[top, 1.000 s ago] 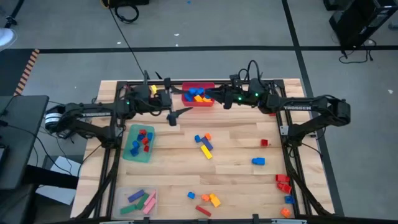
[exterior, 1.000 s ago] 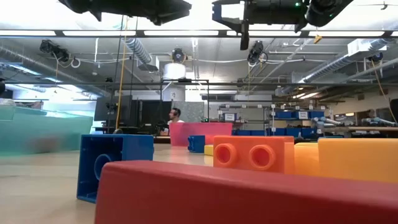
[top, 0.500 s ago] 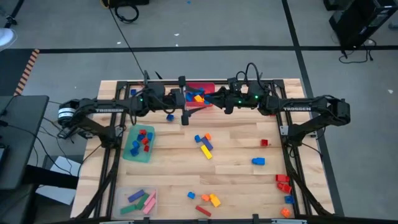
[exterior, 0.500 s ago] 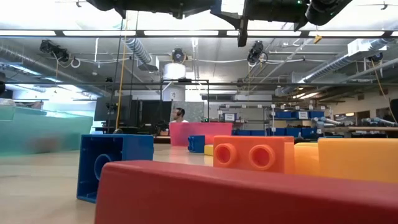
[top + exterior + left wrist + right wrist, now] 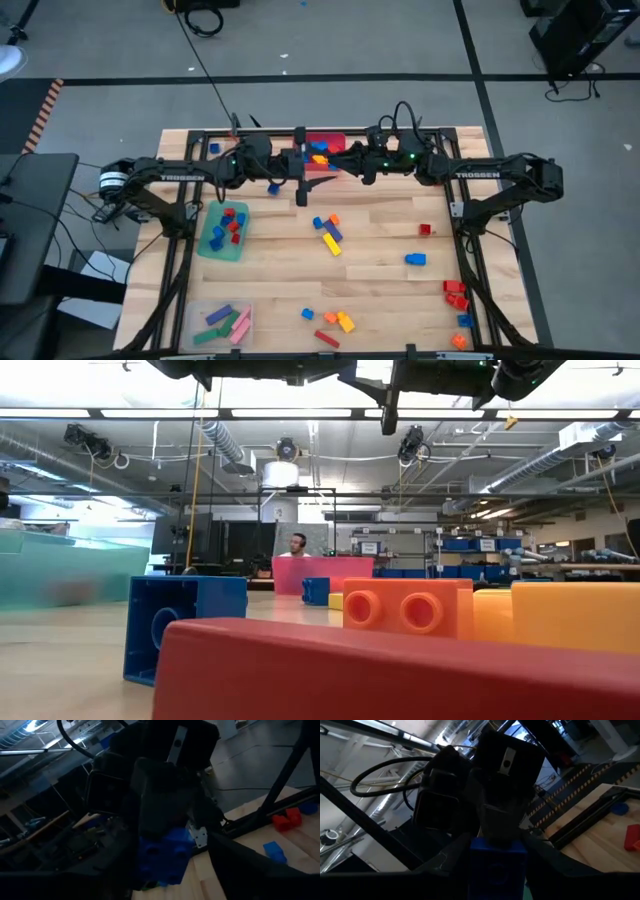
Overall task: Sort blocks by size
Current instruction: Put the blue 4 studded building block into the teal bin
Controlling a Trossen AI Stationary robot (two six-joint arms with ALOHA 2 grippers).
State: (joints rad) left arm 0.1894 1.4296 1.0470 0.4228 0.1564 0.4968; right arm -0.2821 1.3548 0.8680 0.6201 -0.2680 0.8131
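Note:
A blue block (image 5: 497, 865) hangs in the air by the red bin (image 5: 322, 143) at the table's far middle. It also shows in the left wrist view (image 5: 165, 855). My right gripper (image 5: 337, 163) reaches in from the table's right and is shut on it. My left gripper (image 5: 318, 185) faces it from the left, open, its fingers (image 5: 240, 865) standing beside the block. I cannot tell whether they touch it. Many other blocks lie loose on the table (image 5: 380, 215). My right gripper pinches the blue block's two sides (image 5: 475, 862) between its two fingers. The fingers come level from the table's right. The block is lifted clear of the table, between the two grippers.
A green bin (image 5: 224, 230) and a clear bin (image 5: 222, 322) with blocks stand at the left. Loose blocks lie mid-table (image 5: 327, 232), at the front (image 5: 335, 322) and the right edge (image 5: 455, 295). A blue block (image 5: 272, 187) lies under my left arm. A person (image 5: 297, 546) stands in the room beyond.
My left gripper has gone toward the table's right, up to my right gripper and the block it holds. My right gripper has shifted slightly toward the front.

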